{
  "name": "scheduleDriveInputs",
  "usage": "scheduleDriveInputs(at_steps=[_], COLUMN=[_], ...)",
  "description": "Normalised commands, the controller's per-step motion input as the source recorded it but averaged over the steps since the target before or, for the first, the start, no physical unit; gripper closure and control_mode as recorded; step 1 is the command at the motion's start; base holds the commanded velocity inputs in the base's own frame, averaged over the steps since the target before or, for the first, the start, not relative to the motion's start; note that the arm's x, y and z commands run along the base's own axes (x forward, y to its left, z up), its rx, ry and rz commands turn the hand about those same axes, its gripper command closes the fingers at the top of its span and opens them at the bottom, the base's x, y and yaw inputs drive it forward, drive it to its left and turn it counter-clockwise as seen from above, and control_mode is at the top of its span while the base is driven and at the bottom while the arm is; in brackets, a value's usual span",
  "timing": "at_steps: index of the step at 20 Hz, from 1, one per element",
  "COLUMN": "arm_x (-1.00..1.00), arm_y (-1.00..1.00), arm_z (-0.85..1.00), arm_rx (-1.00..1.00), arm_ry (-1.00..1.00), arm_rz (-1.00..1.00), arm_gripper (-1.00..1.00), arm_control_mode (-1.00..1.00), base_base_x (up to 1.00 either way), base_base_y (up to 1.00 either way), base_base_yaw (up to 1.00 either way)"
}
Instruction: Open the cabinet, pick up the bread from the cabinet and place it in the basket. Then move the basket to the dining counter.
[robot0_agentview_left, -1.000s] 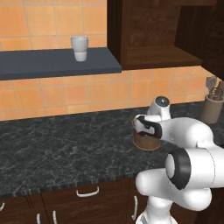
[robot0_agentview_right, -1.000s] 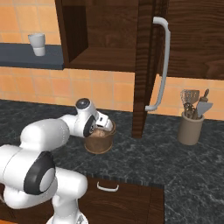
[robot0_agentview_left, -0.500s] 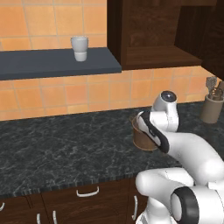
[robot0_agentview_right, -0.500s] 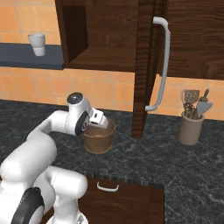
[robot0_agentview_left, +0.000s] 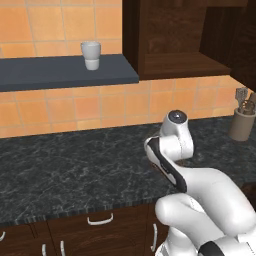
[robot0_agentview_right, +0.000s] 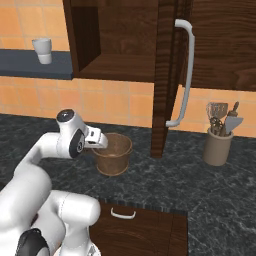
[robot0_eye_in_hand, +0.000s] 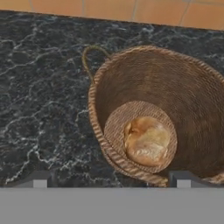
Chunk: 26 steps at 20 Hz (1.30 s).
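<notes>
1. Overhead, the cabinet (robot0_agentview_right: 125, 40) stands open, its door (robot0_agentview_right: 167, 75) swung out edge-on toward the camera, with the bar handle (robot0_agentview_right: 184, 75) on its right face. The shelf inside looks bare in both base views.
2. Below it, the black worktop (robot0_agentview_left: 75, 160) runs wide and free to the left of the arm; its front edge meets the dark drawers (robot0_agentview_left: 100, 225).
3. At the right end of the worktop a beige utensil pot (robot0_agentview_right: 218, 146) stands well apart from the basket, with open stone between them.
4. On the grey wall shelf (robot0_agentview_left: 65, 72) a white cup (robot0_agentview_left: 91, 55) sits near the shelf's right end.
5. Under the open door's left side, the basket (robot0_agentview_right: 114, 154) stands upright on the worktop, back from the front edge. Its thin loop handle (robot0_eye_in_hand: 89, 59) rises at the rim.
6. Just left of the basket's rim, the gripper (robot0_agentview_right: 97, 141) is spread wide and holds nothing; in the hand view its tips (robot0_eye_in_hand: 38, 180) sit either side of the near rim.
7. Lowest of all, the bread (robot0_eye_in_hand: 146, 141) lies on the basket's woven floor, free of the walls.
</notes>
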Motion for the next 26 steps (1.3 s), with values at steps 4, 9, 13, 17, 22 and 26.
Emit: scheduleDriveInputs(at_steps=[4, 9, 13, 17, 22, 26], arm_x=[0.39, 0.3, 0.07, 0.03, 0.0, -0.43], arm_y=[0.0, -0.09, -0.25, -0.15, 0.04, 0.04], arm_z=[-0.31, -0.33, -0.32, -0.41, -0.19, 0.07], arm_rx=[-0.12, -0.09, -0.02, -0.01, -0.04, -0.08], arm_ry=[0.1, 0.05, 0.03, 0.09, 0.07, -0.07], arm_rz=[0.02, 0.02, 0.03, 0.03, 0.02, 0.04], arm_gripper=[-1.0, -1.0, -1.0, 1.0, 1.0, 1.0], arm_control_mode=[-1.0, -1.0, -1.0, -1.0, -1.0, -1.0], base_base_x=[0.0, 0.0, 0.0, 0.0, 0.0, 0.0], base_base_y=[0.0, 0.0, 0.0, 0.0, 0.0, 0.0], base_base_yaw=[0.0, 0.0, 0.0, 0.0, 0.0, 0.0])
